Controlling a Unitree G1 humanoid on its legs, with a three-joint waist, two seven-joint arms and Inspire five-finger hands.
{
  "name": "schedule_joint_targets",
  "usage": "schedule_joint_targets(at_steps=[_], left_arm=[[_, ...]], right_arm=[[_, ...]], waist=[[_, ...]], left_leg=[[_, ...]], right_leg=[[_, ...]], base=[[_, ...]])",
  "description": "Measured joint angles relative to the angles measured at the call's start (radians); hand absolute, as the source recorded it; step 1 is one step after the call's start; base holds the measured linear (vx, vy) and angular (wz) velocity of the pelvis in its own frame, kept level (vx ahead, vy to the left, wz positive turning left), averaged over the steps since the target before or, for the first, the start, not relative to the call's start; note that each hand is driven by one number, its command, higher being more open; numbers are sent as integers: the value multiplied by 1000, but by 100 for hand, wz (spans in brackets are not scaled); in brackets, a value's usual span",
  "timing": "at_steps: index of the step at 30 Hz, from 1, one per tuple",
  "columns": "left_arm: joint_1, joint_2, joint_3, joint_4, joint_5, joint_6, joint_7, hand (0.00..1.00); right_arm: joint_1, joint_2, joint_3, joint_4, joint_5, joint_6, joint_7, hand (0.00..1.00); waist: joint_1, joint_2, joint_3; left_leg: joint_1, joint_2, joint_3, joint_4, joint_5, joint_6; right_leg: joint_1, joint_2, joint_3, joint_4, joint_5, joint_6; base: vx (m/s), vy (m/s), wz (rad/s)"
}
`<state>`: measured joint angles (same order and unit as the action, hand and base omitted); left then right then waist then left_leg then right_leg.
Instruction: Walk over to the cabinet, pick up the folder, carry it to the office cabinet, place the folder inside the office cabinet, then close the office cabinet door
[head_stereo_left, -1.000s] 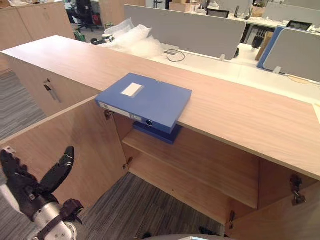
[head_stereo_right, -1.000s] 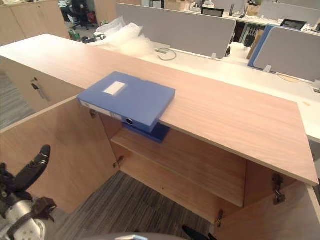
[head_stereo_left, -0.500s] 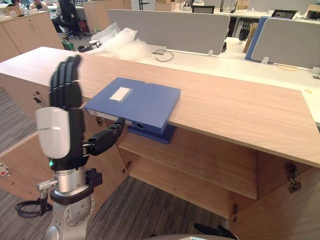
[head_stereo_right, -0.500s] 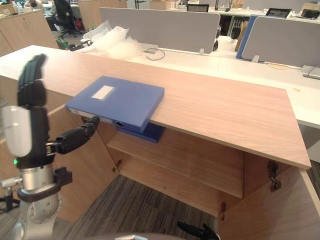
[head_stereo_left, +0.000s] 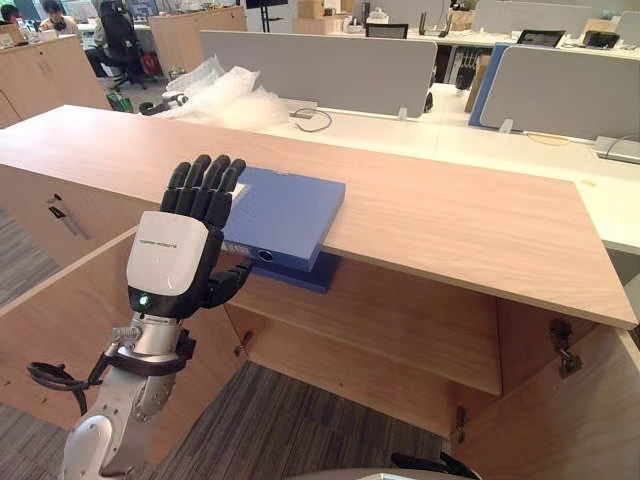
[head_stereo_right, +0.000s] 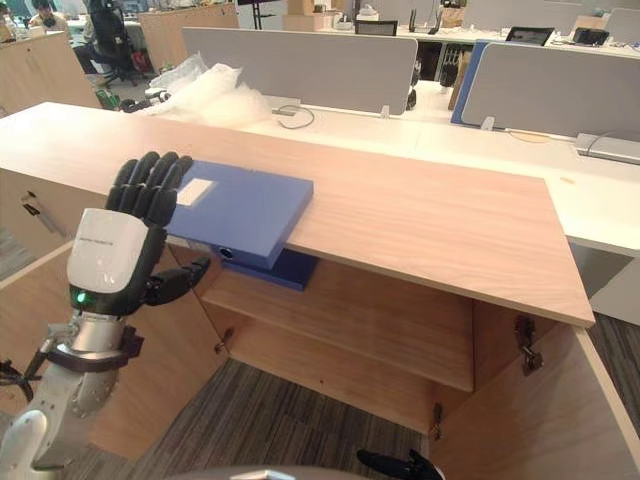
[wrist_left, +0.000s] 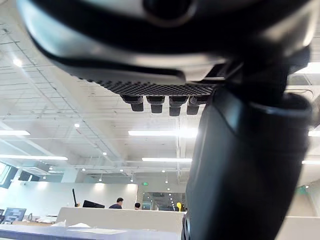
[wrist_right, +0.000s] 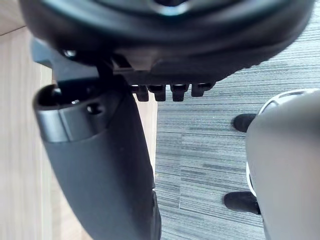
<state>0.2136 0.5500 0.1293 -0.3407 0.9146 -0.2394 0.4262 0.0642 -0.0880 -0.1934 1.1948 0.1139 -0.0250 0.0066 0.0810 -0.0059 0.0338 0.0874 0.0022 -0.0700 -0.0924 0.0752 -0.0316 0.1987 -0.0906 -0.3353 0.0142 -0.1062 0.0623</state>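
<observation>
- left hand (head_stereo_left: 172, 262): raised upright, back toward the head camera, fingers straight and together, thumb out sideways; it holds nothing.
- folder (head_stereo_left: 290, 208): flat on the cabinet top (head_stereo_left: 450, 215), overhanging its front edge, just behind the left fingertips; contact cannot be told.
- right hand (wrist_right: 100, 160): fingers straight, empty, above the carpet (wrist_right: 200, 150).

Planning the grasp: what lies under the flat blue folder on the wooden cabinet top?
The blue folder rests on the wooden top, near end overhanging. Below, a darker blue flat thing juts from the inner shelf. The left hand covers the folder's left corner.
</observation>
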Motion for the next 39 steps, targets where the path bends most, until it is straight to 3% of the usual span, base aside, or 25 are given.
schedule_joint_targets(at_steps=[13, 25, 33, 34, 39], left_arm=[[-107, 61, -7, 180, -1, 2, -41, 100], [-265, 109, -98, 399, -1, 67, -68, 100], [-323, 120, -155, 500, -12, 66, -115, 100], [-323, 120, -157, 505, -13, 65, -122, 0], [-337, 120, -162, 528, -53, 52, -147, 0]], right_arm=[[2, 1, -1, -5, -4, 1, 10, 100], [2, 6, -1, -25, -35, 2, 11, 100], [1, 7, -1, -32, -36, 4, 11, 100], [1, 7, -1, -33, -35, 3, 12, 100], [3, 6, -2, -33, -35, 5, 11, 100]], waist=[[-3, -6, 4], [-19, -13, 9], [-35, -13, 10], [-36, -13, 10], [-38, -14, 10]], left_leg=[[4, 7, 6, -1, -4, -6], [6, 16, 30, -1, -10, -14], [13, 19, 47, -1, -12, -16], [13, 19, 48, -1, -12, -16], [14, 20, 51, -1, -13, -17]], right_leg=[[13, 11, 4, -33, 10, -6], [13, 18, 25, -44, 15, -11], [13, 19, 41, -46, 21, -12], [13, 19, 42, -46, 21, -12], [13, 20, 44, -47, 22, -12]], base=[[-2, -5, -1], [5, -11, -5], [-18, 0, -6], [-22, 2, -5], [-4, 0, -1]])
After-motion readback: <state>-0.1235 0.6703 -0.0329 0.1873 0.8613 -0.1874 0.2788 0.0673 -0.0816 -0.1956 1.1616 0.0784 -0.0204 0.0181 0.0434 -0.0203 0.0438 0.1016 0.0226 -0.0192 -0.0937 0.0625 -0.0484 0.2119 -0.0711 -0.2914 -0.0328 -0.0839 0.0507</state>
